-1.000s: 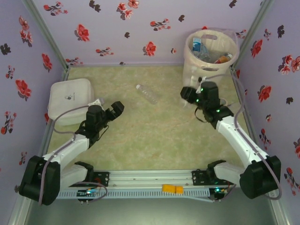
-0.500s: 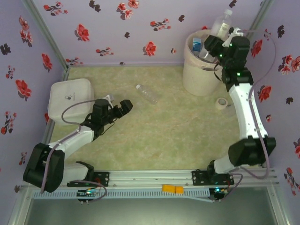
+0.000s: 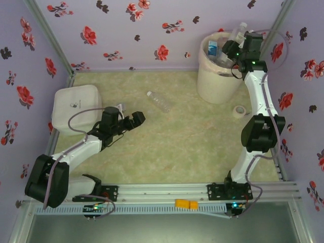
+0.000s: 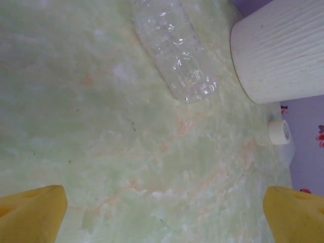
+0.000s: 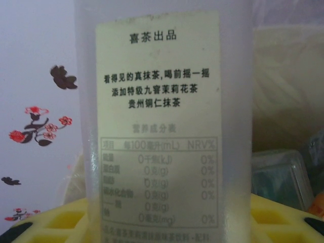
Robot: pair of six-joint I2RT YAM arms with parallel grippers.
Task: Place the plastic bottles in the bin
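Right jaws part-open around labelled bottle

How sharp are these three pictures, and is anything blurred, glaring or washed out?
Top external view: evenly lit, soft overall, no hard shadows. Left wrist view: the clear bottle is fairly sharp with bright glints; the yellow fingertips at the bottom corners are blurred. Right wrist view: the label of the held bottle reads clearly at top and fades lower down; the wallpaper behind is soft.

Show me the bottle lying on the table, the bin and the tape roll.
bottle on the table [image 3: 159,102], top view, middle of its clear body
bin [image 3: 215,83], top view, bare outer wall
tape roll [image 4: 274,132], left wrist view, outer band
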